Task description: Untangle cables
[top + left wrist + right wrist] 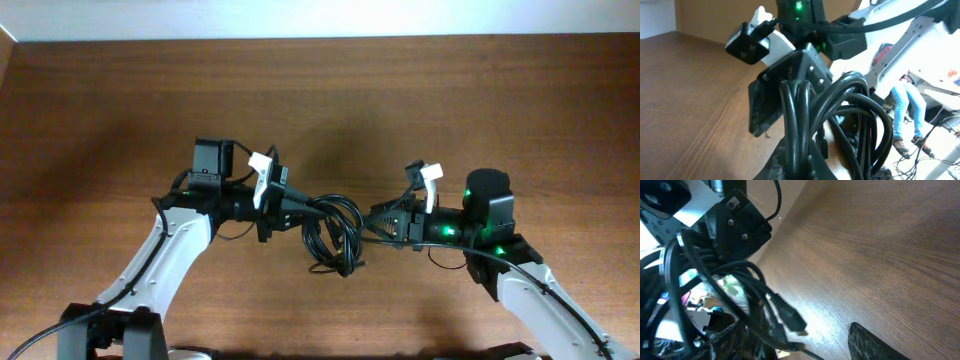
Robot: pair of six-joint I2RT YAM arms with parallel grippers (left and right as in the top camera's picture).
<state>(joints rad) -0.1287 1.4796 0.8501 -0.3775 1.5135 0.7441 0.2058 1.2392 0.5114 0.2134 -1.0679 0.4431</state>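
A wooden table (100, 100) is seen from above, with nothing lying on it that can be made out beyond the two arms and what hangs between them. The left arm (170, 250) and the right arm (540, 290) are both bent inward, so that their grippers are brought nose to nose over the middle of the table.

Between them the cables (335, 228) are found, a bundle of thin black loops that appears to be lifted off the wood, judging by the shadow beneath it. The bundle's long axis is set roughly crosswise to the line joining the two grippers, with the loops sagging toward the arm bases.

The left gripper (290, 208) is clamped tight on the cables, and several strands are seen rising straight out of it in the left wrist view. The right gripper (385, 222) is held just beside the bundle's right edge. Its fingers (875, 342) are spread apart, and wood shows in the gap. Whether any strand is caught by it cannot be told.

A small plug (789, 319) is seen dangling from a loop, within that gap or just before it.

The bundle is thus gripped from the left and lies directly ahead of the right gripper — so the next pull is judged to fall to the right arm, drawn away along the line between the grippers.
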